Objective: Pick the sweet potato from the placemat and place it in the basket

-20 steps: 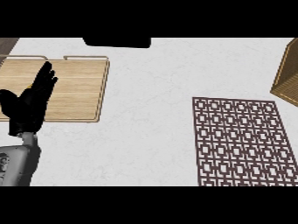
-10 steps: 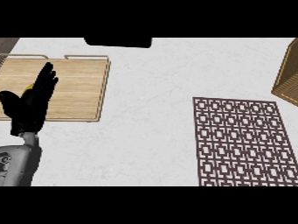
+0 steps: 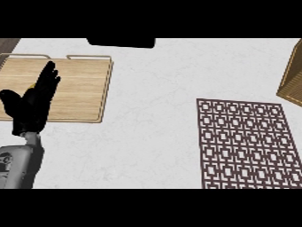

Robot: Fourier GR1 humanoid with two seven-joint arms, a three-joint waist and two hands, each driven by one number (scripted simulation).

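**A:** Where is the left hand (image 3: 29,108)?

**B:** Over the left side of the worktop (image 3: 153,133), at rest. Its grey forearm (image 3: 13,166) comes up from the near edge. The fingers (image 3: 47,80) are straight and close together, pointing toward the far edge, and the thumb is spread out to the left. It is released, with nothing in it.

**A:** What lies under it?

**B:** A wooden tray (image 3: 81,88) with a thin raised rim, in the far-left part of the worktop. The hand covers the tray's left portion, and the wrist crosses the tray's near rim. I cannot tell whether the palm touches the wood or hangs above it.

**A:** And the placemat?

**B:** The placemat (image 3: 248,146) is a dark brown lattice rectangle lying flat toward the near-right corner. Its long sides run from the near edge toward the far one, and it sits well apart from the tray and the hand.

**A:** Where is the sweet potato?

**B:** I cannot make out the sweet potato in this view. Only the placemat's own pattern shows on it.

**A:** The basket?

**B:** The basket (image 3: 300,75) is tan and woven, at the right edge toward the far-right corner, and is cut off by the frame. Only one corner and part of its wall show. It stands near the placemat's far-right corner without touching it.

**A:** Anything else?

**B:** A black object (image 3: 121,42) at the middle of the far edge, mostly out of view. I cannot tell what it is.
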